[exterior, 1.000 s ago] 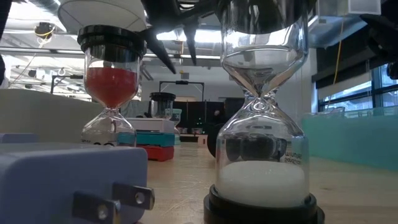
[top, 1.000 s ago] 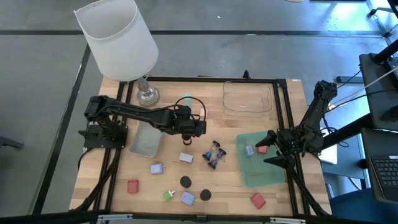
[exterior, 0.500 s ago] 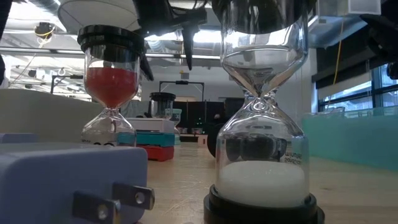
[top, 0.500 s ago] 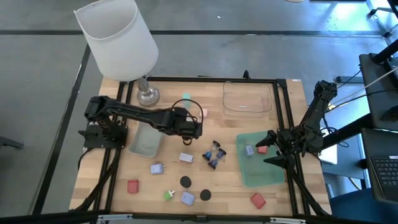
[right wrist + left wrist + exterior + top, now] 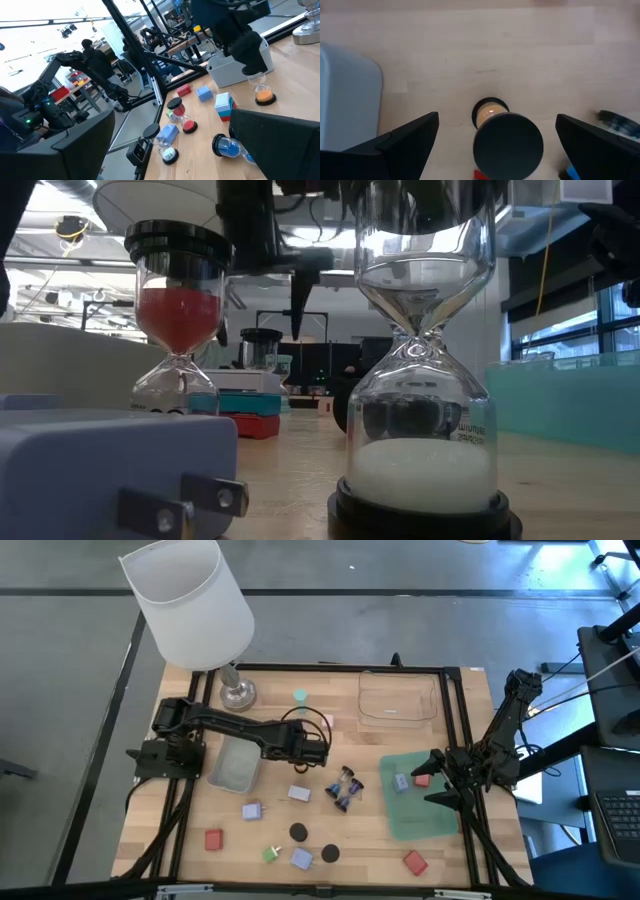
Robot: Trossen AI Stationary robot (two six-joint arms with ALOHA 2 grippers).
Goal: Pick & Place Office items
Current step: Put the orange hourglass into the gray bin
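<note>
A small hourglass with orange sand (image 5: 507,145) stands upright on its base on the wooden table. My left gripper (image 5: 497,117) hangs over it, open and pointing steeply down, one finger on either side and clear of it; from the far side it shows as the orange hourglass (image 5: 264,93). In the high view my left gripper (image 5: 307,751) hides it. Lilac plug blocks (image 5: 251,810), red blocks (image 5: 214,838), black-capped hourglasses (image 5: 298,832) and two blue hourglasses (image 5: 345,788) are scattered across the near half. My right gripper (image 5: 438,780) waits open beside the green tray (image 5: 420,815).
The green tray holds a lilac block (image 5: 400,781) and a red block (image 5: 421,778). A clear tray (image 5: 398,698) sits at the far edge and a pale bin (image 5: 233,766) left of my left gripper. The lamp (image 5: 190,605) overhangs the far left corner.
My left gripper has opened wide, gone down toward the table and tipped to point more steeply down. Its fingers now stand on either side of the orange hourglass.
</note>
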